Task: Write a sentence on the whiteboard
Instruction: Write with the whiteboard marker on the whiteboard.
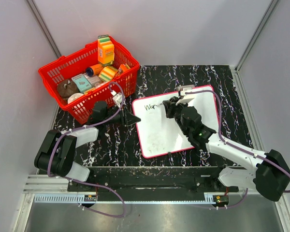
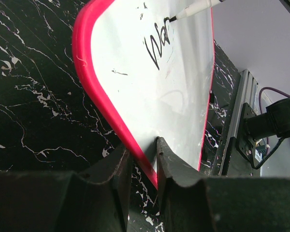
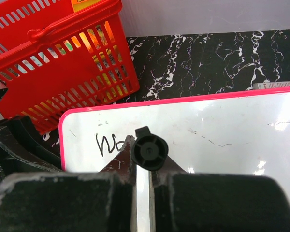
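The whiteboard (image 1: 164, 133) with its red-pink frame is held at a slant above the black marbled table, right of centre. The black letters "War" (image 1: 150, 106) stand at its upper left corner. My right gripper (image 1: 170, 107) is shut on a marker (image 3: 150, 151), with the tip touching the board just after the letters (image 2: 173, 19). My left gripper (image 1: 133, 118) is at the board's left edge. Its jaws are closed across the red frame (image 2: 144, 162), one finger on the white face (image 2: 166, 159), the other on the table side. The board also shows in the right wrist view (image 3: 217, 135).
A red basket (image 1: 53, 75) full of groceries stands at the back left, close to the board's corner (image 3: 63, 58). A small white object (image 1: 186, 88) lies at the board's far edge. Grey walls surround the table, and a metal rail (image 2: 234, 130) runs along the near edge.
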